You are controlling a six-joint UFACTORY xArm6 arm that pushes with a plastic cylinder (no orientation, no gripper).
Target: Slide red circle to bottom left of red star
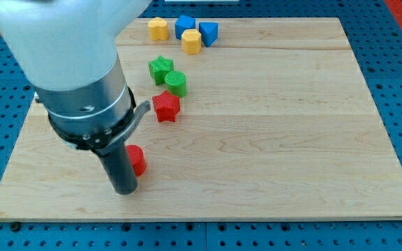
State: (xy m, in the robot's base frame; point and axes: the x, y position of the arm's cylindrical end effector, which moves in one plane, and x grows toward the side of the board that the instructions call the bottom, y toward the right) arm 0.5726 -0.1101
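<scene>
Figure: the wooden board [271, 139] seen from above and in front, with my tip [125, 190] resting in the lower left of the frame, touching the left side of the red circle [137, 160], which lies below and to the left of the red star [166, 107] and well apart from it. The arm carries no jaws to open or close — only the rod — so contact is a bare side push. Risks, as judged from this layout: the circle is round and the contact sits off to one side, so a push not aimed through its centre may let it roll off the tip and drift toward the board's lower edge; a push carried too far upward and rightward may drive it into the star and shift the reference block, or nudge the green cylinder [176, 83] and green star [160, 68] standing close together just above it. The cluster at the top — a yellow block [158, 28], a blue block [184, 26], a yellow hexagonal block [191, 41] and a blue cube-like block [209, 33] — lies well clear. Hidden or unclear: the arm's large body covers the upper left of the frame and part of the board; the circle's left half is masked by the rod, so the exact contact point cannot be fixed, and the shapes of the top blocks are only partly legible.
</scene>
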